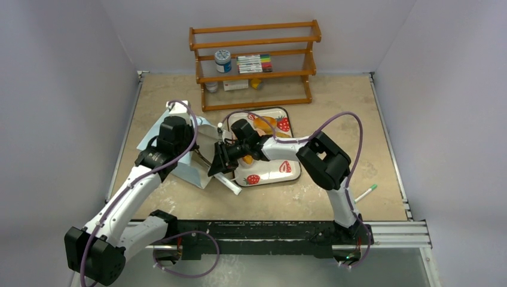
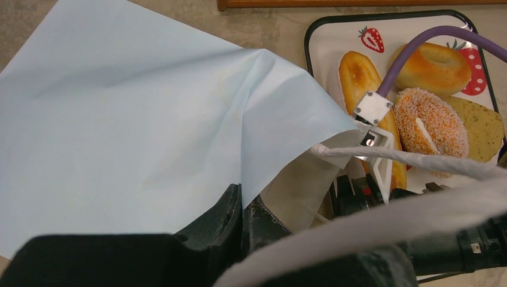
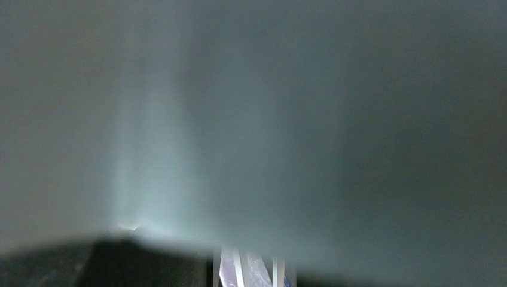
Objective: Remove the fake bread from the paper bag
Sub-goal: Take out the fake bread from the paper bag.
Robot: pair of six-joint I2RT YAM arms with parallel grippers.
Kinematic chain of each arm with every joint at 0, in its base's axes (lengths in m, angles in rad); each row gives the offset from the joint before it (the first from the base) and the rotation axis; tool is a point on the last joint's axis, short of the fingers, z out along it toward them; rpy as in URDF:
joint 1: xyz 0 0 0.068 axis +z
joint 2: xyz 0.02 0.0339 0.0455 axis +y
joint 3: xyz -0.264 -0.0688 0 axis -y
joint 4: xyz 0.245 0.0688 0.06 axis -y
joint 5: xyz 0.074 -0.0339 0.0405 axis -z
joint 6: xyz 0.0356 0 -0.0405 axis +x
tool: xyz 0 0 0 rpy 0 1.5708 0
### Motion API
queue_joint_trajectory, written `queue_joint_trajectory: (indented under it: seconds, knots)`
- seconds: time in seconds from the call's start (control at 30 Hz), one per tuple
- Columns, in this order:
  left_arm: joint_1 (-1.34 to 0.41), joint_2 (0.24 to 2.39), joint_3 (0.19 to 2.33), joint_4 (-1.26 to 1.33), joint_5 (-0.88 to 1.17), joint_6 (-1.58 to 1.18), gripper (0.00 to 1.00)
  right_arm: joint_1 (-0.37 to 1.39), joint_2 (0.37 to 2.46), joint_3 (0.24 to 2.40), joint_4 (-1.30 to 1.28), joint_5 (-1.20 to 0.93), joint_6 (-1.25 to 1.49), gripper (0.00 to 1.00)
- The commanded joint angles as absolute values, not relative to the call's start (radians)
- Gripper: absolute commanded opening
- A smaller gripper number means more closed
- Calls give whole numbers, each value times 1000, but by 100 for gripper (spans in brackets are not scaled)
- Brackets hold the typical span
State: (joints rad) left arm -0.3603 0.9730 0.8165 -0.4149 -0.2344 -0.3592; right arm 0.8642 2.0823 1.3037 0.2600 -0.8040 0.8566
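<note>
The light blue paper bag point(image 1: 196, 173) point(image 2: 119, 119) lies on its side left of the strawberry-print tray point(image 1: 272, 171) point(image 2: 335, 36). My left gripper point(image 1: 192, 150) point(image 2: 251, 206) is shut on the bag's upper edge and holds the mouth up. My right gripper point(image 1: 214, 164) reaches into that mouth; in its own view mostly the dim inside of the bag shows, and its jaws are partly seen along the bottom edge. On the tray lie fake bread pieces: a long golden loaf point(image 2: 362, 78), a plain ring point(image 2: 433, 66), a speckled ring point(image 2: 427, 122) and a yellowish flat piece point(image 2: 481, 125). A white cord handle point(image 2: 406, 158) crosses the mouth.
A wooden rack point(image 1: 254, 60) with a jar and markers stands at the back. A green-capped pen point(image 1: 366, 192) lies at the right near the front rail. A white stick point(image 1: 230, 184) lies just in front of the tray. Grey walls enclose three sides.
</note>
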Motion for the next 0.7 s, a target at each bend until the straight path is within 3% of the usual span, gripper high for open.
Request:
queue_joint_trajectory:
  seconds: [0.0, 0.67]
  knots:
    - [-355, 981, 854, -364, -202, -391, 0, 870, 2103, 1386, 210, -837, 841, 41]
    - [-355, 945, 849, -382, -155, -380, 0, 836, 2286, 1620, 132, -825, 880, 49]
